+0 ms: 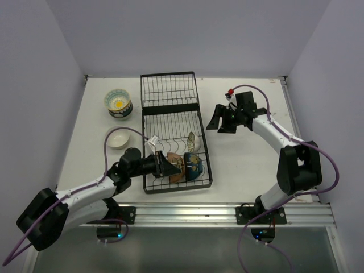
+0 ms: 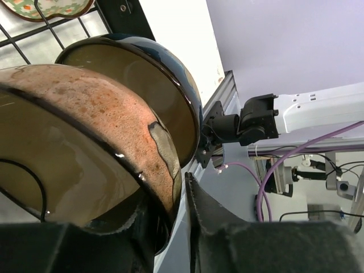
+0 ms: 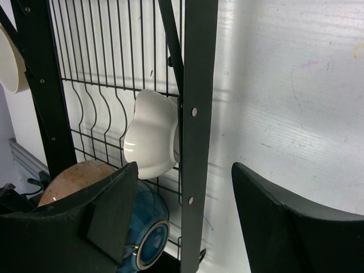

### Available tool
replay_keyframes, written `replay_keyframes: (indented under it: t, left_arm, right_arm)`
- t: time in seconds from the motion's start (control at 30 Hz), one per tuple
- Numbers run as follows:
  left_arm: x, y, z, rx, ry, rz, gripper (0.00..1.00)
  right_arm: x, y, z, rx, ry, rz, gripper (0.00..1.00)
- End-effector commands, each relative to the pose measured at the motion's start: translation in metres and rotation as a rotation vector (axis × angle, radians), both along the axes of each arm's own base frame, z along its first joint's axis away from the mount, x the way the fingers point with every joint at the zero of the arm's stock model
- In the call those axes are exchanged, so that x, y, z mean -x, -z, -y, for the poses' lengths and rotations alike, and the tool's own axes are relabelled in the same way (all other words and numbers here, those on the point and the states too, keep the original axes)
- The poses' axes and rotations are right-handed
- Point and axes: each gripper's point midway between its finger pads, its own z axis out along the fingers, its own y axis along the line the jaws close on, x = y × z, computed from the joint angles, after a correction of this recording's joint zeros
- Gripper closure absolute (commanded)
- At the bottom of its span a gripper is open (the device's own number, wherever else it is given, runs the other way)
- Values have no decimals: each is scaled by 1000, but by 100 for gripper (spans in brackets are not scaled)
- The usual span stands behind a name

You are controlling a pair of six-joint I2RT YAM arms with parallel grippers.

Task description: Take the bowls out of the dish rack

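Observation:
The black wire dish rack (image 1: 170,91) lies in the middle of the table. Its near section holds a brown bowl (image 1: 175,170), a blue bowl (image 1: 194,166) and a small white bowl (image 1: 191,142), all on edge. My left gripper (image 1: 165,165) reaches in from the left. In the left wrist view it (image 2: 166,190) is closed down on the brown bowl's (image 2: 96,108) rim, one finger inside and one outside, with the blue bowl (image 2: 182,74) just behind. My right gripper (image 1: 219,120) is open and empty over the table just right of the rack.
A patterned bowl stack (image 1: 118,103) and a white bowl (image 1: 118,138) stand on the table left of the rack. The aluminium rail (image 1: 227,213) runs along the near edge. The rack's far section holds no bowls. Walls close in left, right and behind.

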Motion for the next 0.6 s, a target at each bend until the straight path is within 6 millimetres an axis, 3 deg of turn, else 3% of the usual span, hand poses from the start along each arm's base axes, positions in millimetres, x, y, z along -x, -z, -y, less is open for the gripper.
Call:
replay_keyframes:
  t: [0.0,0.2,0.57]
  left_arm:
    - [-2,-13,4,49,13,87,76]
    - [8,-4,5,65,72,110,99]
    - [19,-6,9,75,192,225,100]
  right_arm:
    - [-3,-3,4,18,4,11,30]
    - [-3,-2,5,27,9,3,30]
    - [-5,-3,7,41,14,3,30]
